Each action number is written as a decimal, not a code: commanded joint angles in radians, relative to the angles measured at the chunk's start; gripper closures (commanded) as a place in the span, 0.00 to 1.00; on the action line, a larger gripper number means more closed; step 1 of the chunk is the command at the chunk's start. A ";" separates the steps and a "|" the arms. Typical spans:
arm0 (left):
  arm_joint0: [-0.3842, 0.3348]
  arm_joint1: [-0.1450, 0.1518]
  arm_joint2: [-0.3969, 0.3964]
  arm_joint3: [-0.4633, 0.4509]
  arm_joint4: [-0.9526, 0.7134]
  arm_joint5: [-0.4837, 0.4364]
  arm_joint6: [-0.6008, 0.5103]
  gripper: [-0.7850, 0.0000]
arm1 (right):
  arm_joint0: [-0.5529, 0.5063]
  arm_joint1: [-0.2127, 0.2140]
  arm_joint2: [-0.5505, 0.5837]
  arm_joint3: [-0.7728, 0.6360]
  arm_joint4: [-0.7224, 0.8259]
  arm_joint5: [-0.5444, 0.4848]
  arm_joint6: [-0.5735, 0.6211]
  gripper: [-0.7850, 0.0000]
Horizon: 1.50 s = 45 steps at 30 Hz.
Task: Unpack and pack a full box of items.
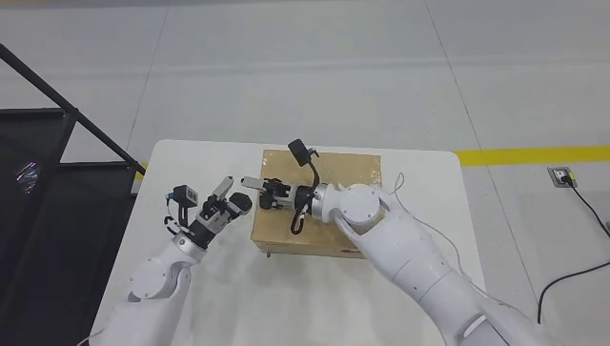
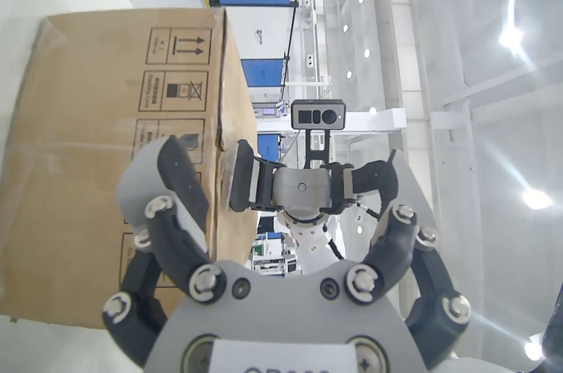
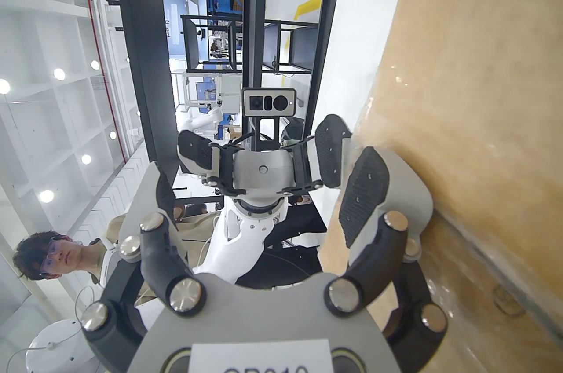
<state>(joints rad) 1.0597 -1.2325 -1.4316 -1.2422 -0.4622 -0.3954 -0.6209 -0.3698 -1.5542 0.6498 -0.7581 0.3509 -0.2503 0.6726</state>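
A closed brown cardboard box (image 1: pixel 324 208) stands in the middle of the white table (image 1: pixel 419 213), with shiny tape along its top. My left gripper (image 1: pixel 232 196) is open beside the box's left side. In the left wrist view, one of the left gripper's (image 2: pixel 281 168) fingers (image 2: pixel 176 181) lies close against the printed wall of the box (image 2: pixel 96 119). My right gripper (image 1: pixel 264 192) hovers open over the box's left top edge, facing the left one. In the right wrist view, one of the right gripper's (image 3: pixel 264 177) pads (image 3: pixel 365 194) sits at the box (image 3: pixel 475 84) top's edge.
A black metal frame (image 1: pixel 57 127) with a dark panel stands off the table's left side. A thin white cable (image 1: pixel 396 189) lies on the table just right of the box. Bare table surface stretches in front of the box and to its left.
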 commanded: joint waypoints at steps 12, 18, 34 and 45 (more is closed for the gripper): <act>0.073 0.011 -0.099 -0.006 -0.123 -0.041 0.006 0.00 | 0.052 -0.075 -0.038 0.094 -0.024 0.033 -0.022 0.00; 0.071 0.011 -0.101 -0.003 -0.132 -0.043 0.001 0.00 | 0.070 -0.104 -0.048 0.133 -0.044 0.010 -0.012 0.00; 0.045 0.010 -0.094 0.004 -0.135 -0.029 -0.009 0.00 | 0.077 -0.067 0.080 0.166 -0.050 -0.082 0.063 0.00; 0.011 0.009 -0.078 0.007 -0.114 -0.005 -0.005 0.00 | 0.028 0.008 0.180 0.093 -0.124 0.009 0.183 0.00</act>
<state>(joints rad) 1.0750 -1.2228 -1.5122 -1.2361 -0.5788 -0.4032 -0.6269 -0.3351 -1.5552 0.8165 -0.6523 0.2387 -0.2489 0.8543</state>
